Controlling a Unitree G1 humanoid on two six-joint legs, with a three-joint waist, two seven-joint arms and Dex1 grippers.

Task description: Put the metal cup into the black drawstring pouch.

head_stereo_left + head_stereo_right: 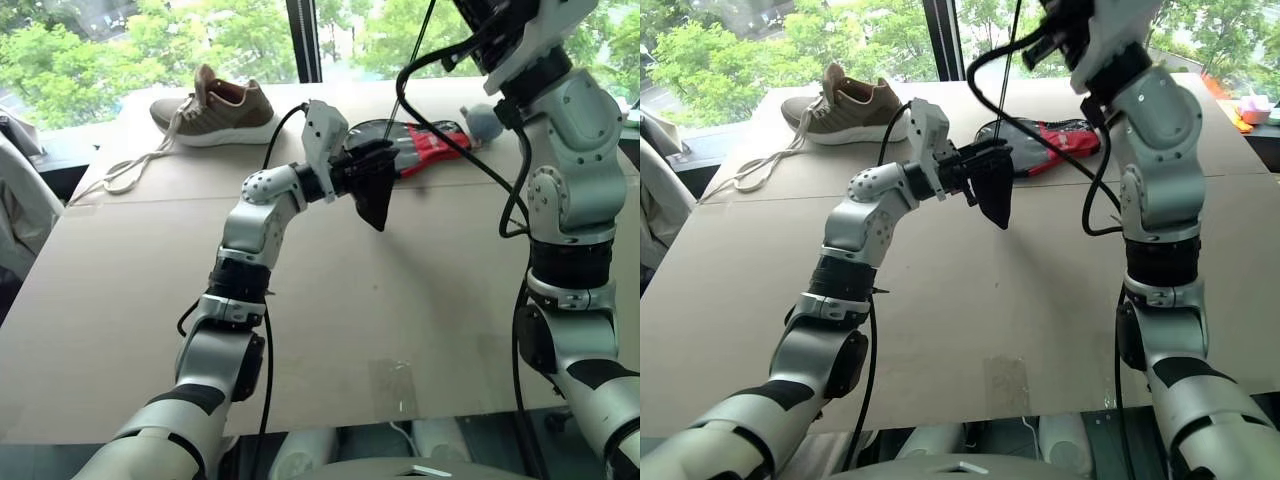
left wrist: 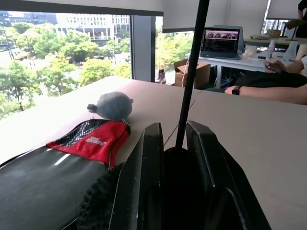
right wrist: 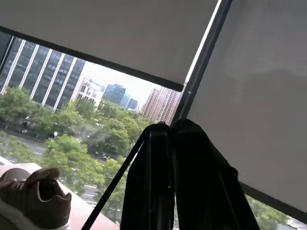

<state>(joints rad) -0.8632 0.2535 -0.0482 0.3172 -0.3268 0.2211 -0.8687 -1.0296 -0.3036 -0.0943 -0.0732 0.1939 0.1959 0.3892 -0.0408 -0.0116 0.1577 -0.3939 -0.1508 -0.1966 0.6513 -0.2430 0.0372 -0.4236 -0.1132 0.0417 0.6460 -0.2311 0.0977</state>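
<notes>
My left gripper (image 1: 360, 165) is shut on the mouth of the black drawstring pouch (image 1: 376, 203), which hangs from it above the middle of the table. In the left wrist view, black fabric is bunched between the fingers (image 2: 148, 158). The pouch's thin cord (image 1: 415, 60) runs taut, straight up from the mouth. My right arm is raised high over the far right of the table. Its gripper (image 3: 168, 129) is shut on the cord (image 3: 115, 184) at the top. The metal cup is hidden.
A brown shoe (image 1: 215, 108) with loose laces lies at the far left of the table (image 1: 400, 330). Just behind the pouch lies a black-and-red paddle case (image 1: 428, 146), with a grey plush thing (image 1: 483, 122) beyond it. A person's arm (image 2: 273, 88) is visible beyond the table.
</notes>
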